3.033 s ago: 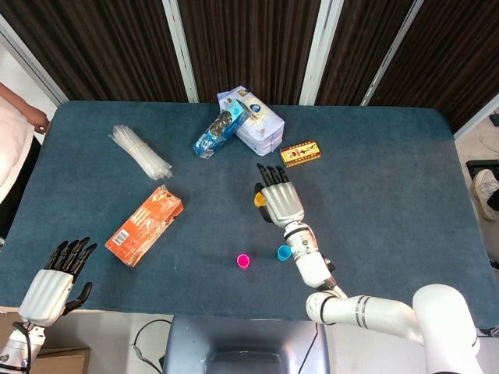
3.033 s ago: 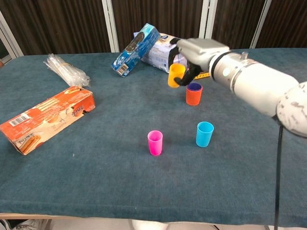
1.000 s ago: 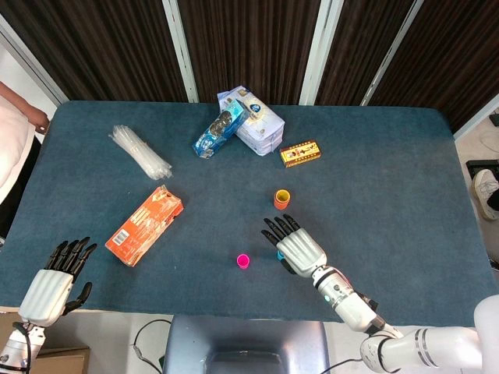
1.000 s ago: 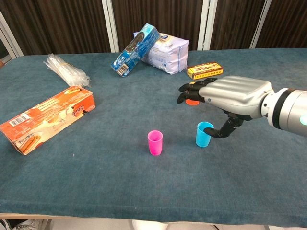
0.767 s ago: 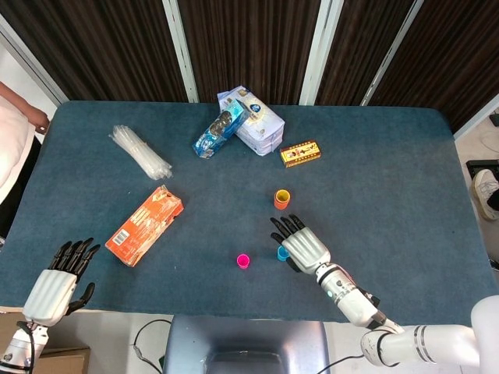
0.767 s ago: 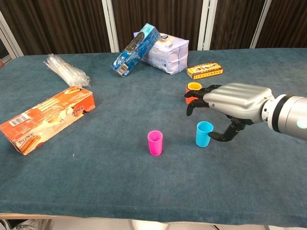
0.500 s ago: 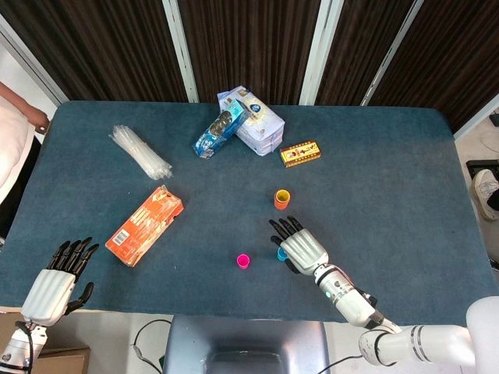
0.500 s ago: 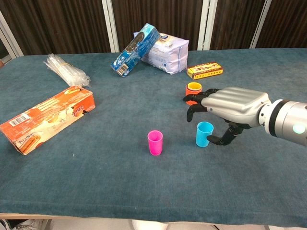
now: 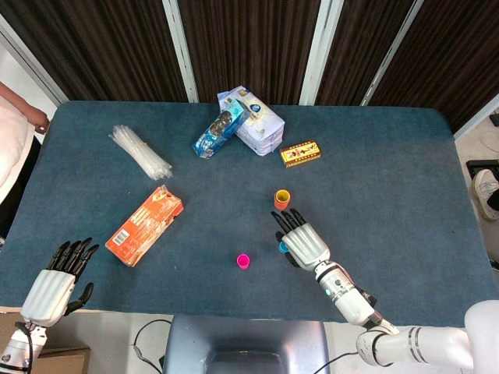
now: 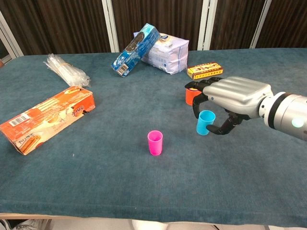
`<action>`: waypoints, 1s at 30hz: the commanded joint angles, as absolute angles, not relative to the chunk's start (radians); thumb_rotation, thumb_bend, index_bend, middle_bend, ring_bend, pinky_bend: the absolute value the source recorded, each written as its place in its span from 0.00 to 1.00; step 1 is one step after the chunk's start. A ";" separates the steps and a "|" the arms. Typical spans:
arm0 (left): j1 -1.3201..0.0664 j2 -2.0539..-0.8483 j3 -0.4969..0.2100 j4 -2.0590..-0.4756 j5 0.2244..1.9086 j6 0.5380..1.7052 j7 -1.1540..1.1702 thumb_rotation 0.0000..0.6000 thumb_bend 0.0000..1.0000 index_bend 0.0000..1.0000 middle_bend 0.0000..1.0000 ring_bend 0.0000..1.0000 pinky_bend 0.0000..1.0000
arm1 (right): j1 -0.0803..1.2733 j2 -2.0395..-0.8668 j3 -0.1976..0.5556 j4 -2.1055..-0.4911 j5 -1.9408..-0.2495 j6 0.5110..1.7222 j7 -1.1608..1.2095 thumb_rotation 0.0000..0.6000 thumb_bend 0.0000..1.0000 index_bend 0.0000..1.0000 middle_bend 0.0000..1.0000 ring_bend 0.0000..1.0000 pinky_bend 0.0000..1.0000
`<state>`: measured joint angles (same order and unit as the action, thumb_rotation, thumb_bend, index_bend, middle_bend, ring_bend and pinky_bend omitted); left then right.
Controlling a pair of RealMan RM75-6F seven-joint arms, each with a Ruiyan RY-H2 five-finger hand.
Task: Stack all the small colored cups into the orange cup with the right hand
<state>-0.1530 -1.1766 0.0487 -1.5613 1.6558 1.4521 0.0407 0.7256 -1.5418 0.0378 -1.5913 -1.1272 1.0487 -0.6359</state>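
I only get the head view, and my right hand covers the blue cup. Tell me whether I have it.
Observer: In the chest view, the right hand has its fingers on one side of the blue cup and its thumb against the other.
Operator: Say how the cup sits.
Observer: It leans slightly. I cannot tell whether its base is off the table.

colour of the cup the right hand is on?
Light blue: the cup sits between the right hand's fingers. Clearest in the chest view.
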 commanded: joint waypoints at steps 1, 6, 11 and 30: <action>-0.153 -1.178 0.048 -1.561 1.654 1.450 0.043 1.00 0.46 0.00 0.00 0.00 0.05 | 0.725 -1.528 0.079 -1.609 -1.127 1.069 -0.612 1.00 0.51 0.64 0.08 0.00 0.00; -0.156 -1.182 0.048 -1.561 1.650 1.442 0.052 1.00 0.46 0.00 0.00 0.00 0.05 | 0.761 -1.553 0.199 -1.569 -1.098 1.115 -0.605 1.00 0.51 0.64 0.09 0.00 0.00; -0.158 -1.185 0.045 -1.560 1.644 1.438 0.057 1.00 0.46 0.00 0.00 0.00 0.05 | 0.825 -1.620 0.299 -1.463 -0.976 1.100 -0.661 1.00 0.51 0.64 0.10 0.00 0.00; -0.157 -1.179 0.041 -1.558 1.636 1.442 0.041 1.00 0.46 0.00 0.00 0.00 0.05 | 0.878 -1.713 0.291 -1.271 -0.847 1.044 -0.714 1.00 0.51 0.64 0.10 0.00 0.00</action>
